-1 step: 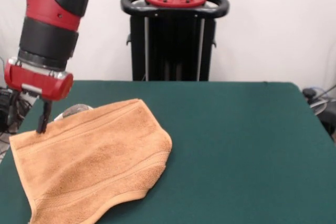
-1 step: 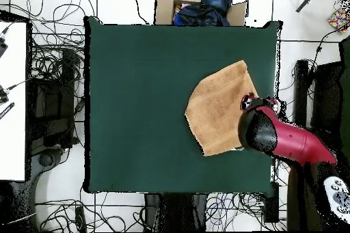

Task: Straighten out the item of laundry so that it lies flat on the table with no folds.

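The item of laundry, an orange-tan towel with stripe bands, lies crumpled at the near left of the green table. Its right side curls under in a rounded fold, and a small pale patch shows at its far edge. My gripper comes down at the towel's far left edge with its fingers open, above that edge. In the overhead view the towel lies toward the table's right side. There the red arm covers its right corner, and the gripper sits at the towel's right edge.
A cardboard box holding dark clothes stands beyond the table's top edge in the overhead view. Cables lie on the floor around the table. The black pedestal stands behind the far edge.
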You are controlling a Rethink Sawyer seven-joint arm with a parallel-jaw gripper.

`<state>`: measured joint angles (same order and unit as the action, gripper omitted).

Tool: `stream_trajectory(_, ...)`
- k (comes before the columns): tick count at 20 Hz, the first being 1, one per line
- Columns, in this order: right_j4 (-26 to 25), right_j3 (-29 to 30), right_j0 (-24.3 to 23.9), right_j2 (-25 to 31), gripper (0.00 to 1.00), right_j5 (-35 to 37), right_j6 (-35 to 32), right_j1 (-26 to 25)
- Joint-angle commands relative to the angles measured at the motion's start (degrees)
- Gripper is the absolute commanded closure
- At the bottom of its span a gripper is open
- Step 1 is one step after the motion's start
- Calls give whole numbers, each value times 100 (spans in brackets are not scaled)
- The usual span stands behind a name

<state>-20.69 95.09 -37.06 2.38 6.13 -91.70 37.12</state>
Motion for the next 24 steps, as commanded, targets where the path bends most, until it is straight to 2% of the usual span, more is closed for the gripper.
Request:
stream_trajectory(1, 316, 1237, -383, 991, 0, 874, -543, -105)
stream_trajectory(11, 174, 1899, -1083, 1526, 0, 1070, -251, -444)
stream_trajectory(24, 26, 2253, -1014, 1561, 0, 578, -480, -779)
